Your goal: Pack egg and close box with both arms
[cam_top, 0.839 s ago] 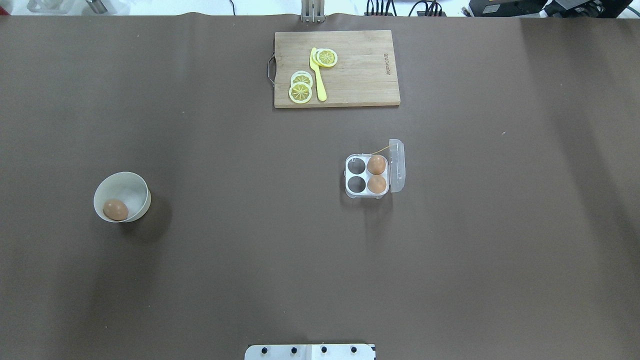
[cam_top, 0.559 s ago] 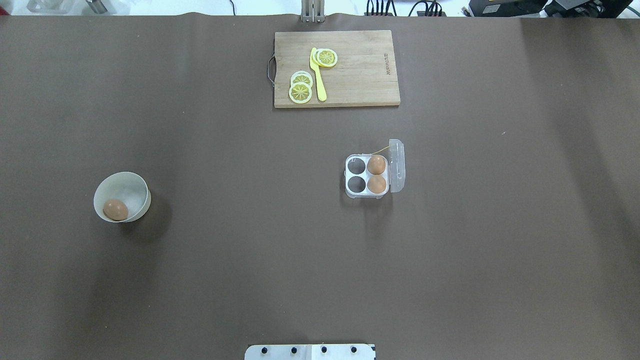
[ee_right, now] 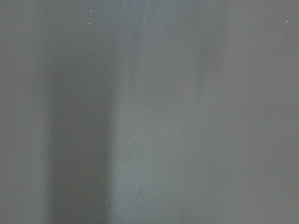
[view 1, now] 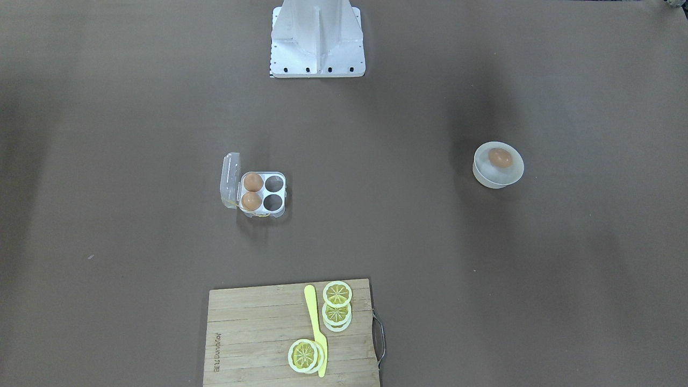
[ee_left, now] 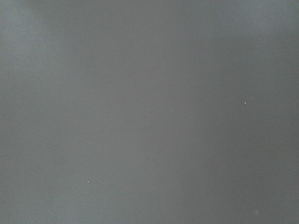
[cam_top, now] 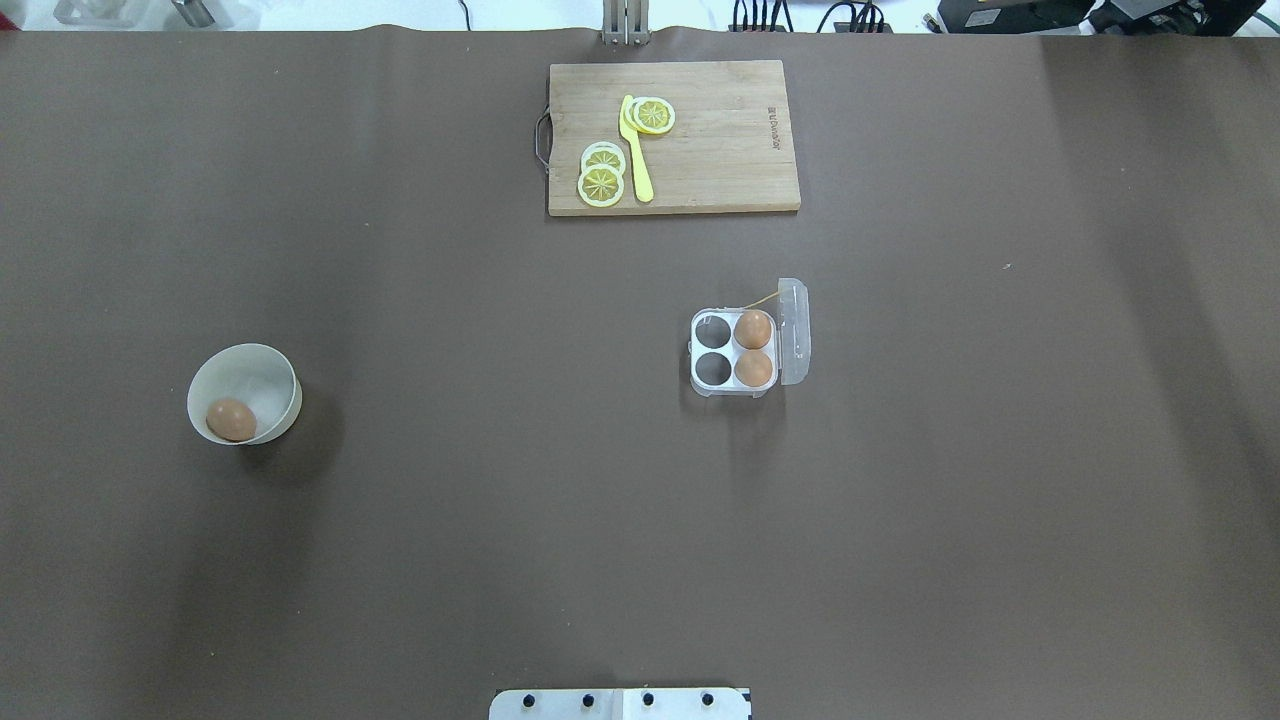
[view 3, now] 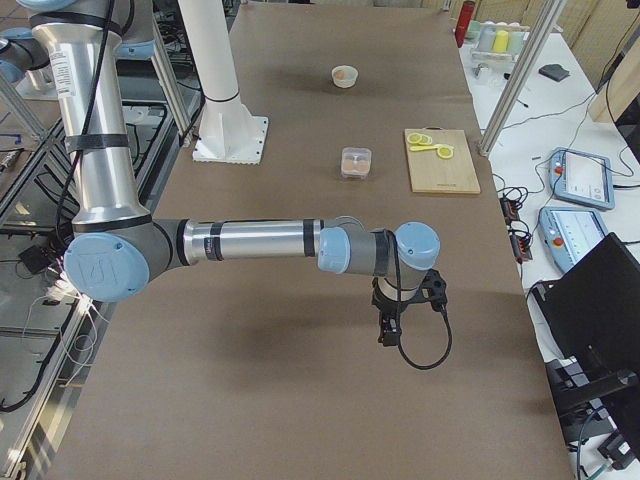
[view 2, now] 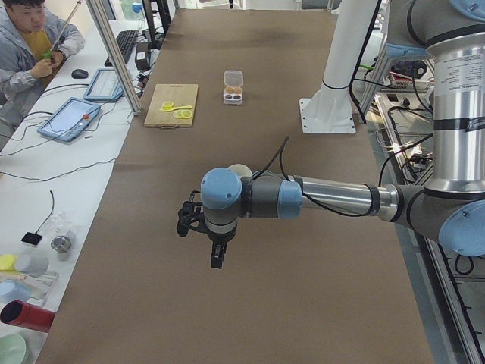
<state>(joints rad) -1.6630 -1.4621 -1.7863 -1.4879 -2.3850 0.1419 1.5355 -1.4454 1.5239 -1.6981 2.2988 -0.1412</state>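
Observation:
The egg (cam_top: 231,419) lies in a round white bowl (cam_top: 250,356) at the table's left; it also shows in the front view (view 1: 500,157). The box (cam_top: 701,386) stands right of centre with its clear lid (cam_top: 794,330) open to the right. Two brown eggs (cam_top: 753,329) fill its right cells; the two left cells are empty. My left gripper (view 2: 216,260) shows only in the exterior left view and hangs over bare table. My right gripper (view 3: 389,331) shows only in the exterior right view. I cannot tell whether either is open or shut. Both wrist views show only brown table.
A wooden cutting board (cam_top: 720,150) with lemon slices (cam_top: 601,184) and a yellow knife (cam_top: 636,150) lies at the far side of the table. The white robot base (view 1: 317,48) stands at the near edge. A person sits beyond the table's far corner (view 2: 34,42).

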